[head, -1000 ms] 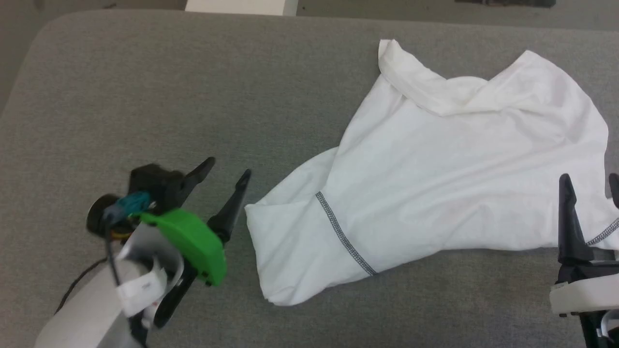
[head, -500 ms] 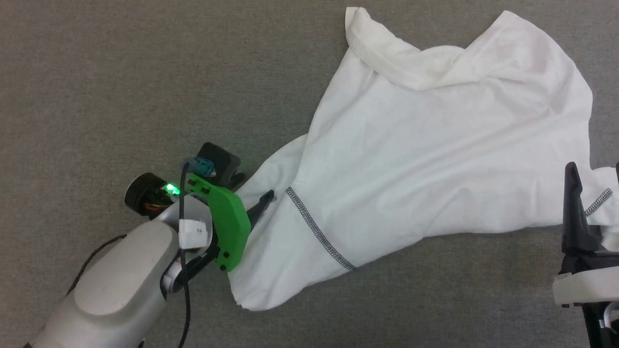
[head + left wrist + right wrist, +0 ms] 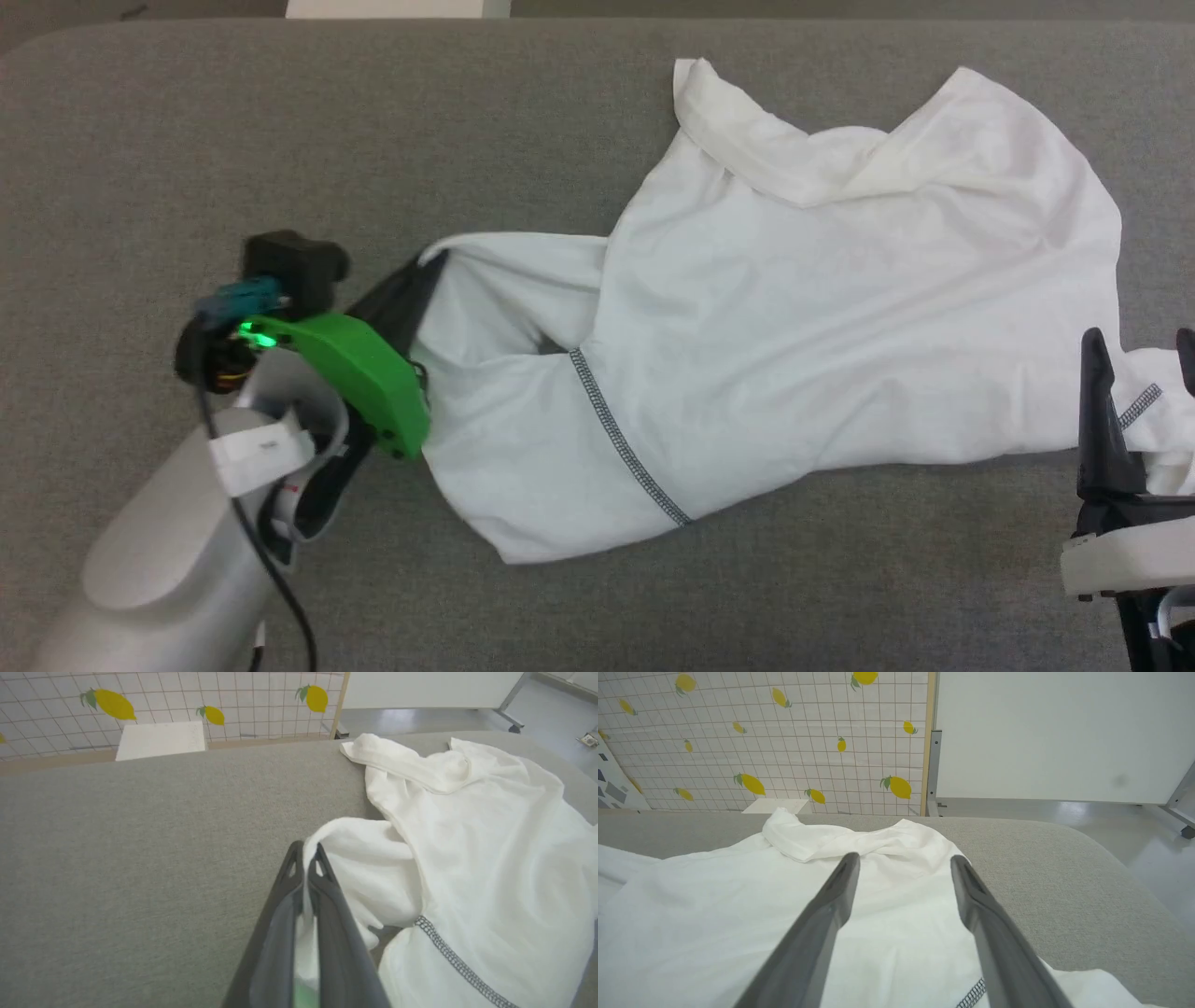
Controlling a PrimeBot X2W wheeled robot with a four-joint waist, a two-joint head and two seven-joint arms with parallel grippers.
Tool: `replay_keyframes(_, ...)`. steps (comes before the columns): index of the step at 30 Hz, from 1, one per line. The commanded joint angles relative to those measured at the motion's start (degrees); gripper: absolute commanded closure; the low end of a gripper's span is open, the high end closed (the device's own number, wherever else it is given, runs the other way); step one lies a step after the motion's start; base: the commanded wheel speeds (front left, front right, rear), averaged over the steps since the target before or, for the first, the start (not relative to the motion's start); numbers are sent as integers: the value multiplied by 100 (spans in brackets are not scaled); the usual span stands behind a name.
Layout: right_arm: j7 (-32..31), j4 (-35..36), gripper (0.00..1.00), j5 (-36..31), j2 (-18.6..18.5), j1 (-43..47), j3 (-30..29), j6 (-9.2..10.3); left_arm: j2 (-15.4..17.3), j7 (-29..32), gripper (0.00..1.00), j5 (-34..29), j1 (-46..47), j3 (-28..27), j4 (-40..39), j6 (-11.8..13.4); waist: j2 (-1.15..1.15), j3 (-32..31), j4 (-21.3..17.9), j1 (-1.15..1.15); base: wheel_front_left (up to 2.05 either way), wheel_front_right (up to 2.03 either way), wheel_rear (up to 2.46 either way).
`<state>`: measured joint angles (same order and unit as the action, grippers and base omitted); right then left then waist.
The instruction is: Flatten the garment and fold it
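Grey fabric-covered surface (image 3: 187, 140) w/ rounded corners. Flat white rectangular box (image 3: 161, 739) just past far edge, left side. Far wall (image 3: 784, 742): white grid w/ yellow lemon print. Plain white board (image 3: 1064, 732) to its right, above glossy grey floor (image 3: 1092, 812).

The garment (image 3: 794, 355) runs off the head view's right edge.

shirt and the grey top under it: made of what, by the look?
Shirt: thin white fabric, probably a light knit, matte; it falls in soft folds. Grey top: looks like felt or woven cloth, matte, with a fine speckled grain; its core is hidden.
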<state>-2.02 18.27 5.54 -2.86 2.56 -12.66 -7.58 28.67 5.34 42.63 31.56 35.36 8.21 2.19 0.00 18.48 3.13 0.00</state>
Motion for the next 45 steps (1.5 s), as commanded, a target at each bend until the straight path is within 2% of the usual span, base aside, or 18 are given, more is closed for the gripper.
replay_keyframes(1,10,-21,0,48,-2,76,8,9,172,-128,100,160,-182,-264,-212,178,0,-287,175,0,0,0,0)
replay_keyframes(4,10,-36,0,72,-2,156,-3,9,513,-272,100,343,-515,-787,-695,595,0,-398,225,0,0,0,0)
replay_keyframes(9,41,-38,0,122,-2,238,9,9,916,-670,100,667,-1370,-1944,-1211,1665,0,-420,250,0,0,0,0)
replay_keyframes(12,49,-37,0,137,-2,247,24,9,917,-958,100,822,-1910,-2528,-1187,2207,0,-380,236,0,0,0,0)
replay_keyframes(15,31,-30,0,117,-2,237,31,9,837,-1172,100,928,-2382,-2843,-968,2476,0,-326,218,0,0,0,0)
replay_keyframes(17,11,-23,0,92,-2,221,29,9,734,-1219,100,983,-2554,-2830,-812,2471,0,-301,205,0,0,0,0)
replay_keyframes(19,-10,-10,0,74,-2,203,17,9,549,-1275,66,1088,-2602,-2800,-694,2402,0,-285,204,0,0,0,0)
replay_keyframes(20,-23,0,0,67,-2,193,11,9,472,-1290,56,1106,-2605,-2747,-619,2368,0,-280,206,0,0,0,0)
replay_keyframes(21,-35,6,0,59,-2,186,9,9,401,-1308,51,1123,-2592,-2709,-561,2346,0,-280,208,0,0,0,0)
replay_keyframes(22,-51,13,0,50,-2,177,15,9,314,-1317,11,1147,-2567,-2652,-498,2300,0,-283,208,0,0,0,0)
replay_keyframes(23,-63,19,0,43,-2,169,23,9,259,-1330,0,1155,-2539,-2604,-456,2254,0,-284,207,0,0,0,0)
replay_keyframes(28,-112,13,0,38,-2,152,53,9,91,-1710,0,968,-2248,-2475,-556,1960,0,-369,211,0,0,0,0)
replay_keyframes(30,-114,23,0,36,-2,159,47,9,78,-1868,0,769,-2148,-2426,-898,1763,0,-411,199,0,0,0,0)
replay_keyframes(35,-108,30,0,58,-2,224,22,9,-135,-2025,0,-24,-2220,-2503,-2004,1566,0,-499,133,0,0,0,0)
replay_keyframes(39,-65,-13,0,126,-2,305,20,9,-535,-2031,0,-1025,-2710,-2619,-2677,1502,0,-533,55,0,0,0,0)
replay_keyframes(40,-37,-44,0,166,-2,349,24,9,-791,-2032,0,-1391,-3036,-2630,-2829,1437,0,-533,24,0,0,0,0)
replay_keyframes(45,-15,-125,0,233,-2,433,63,9,-1325,-2033,0,-1993,-3671,-2544,-2678,1174,0,-495,31,0,0,0,0)
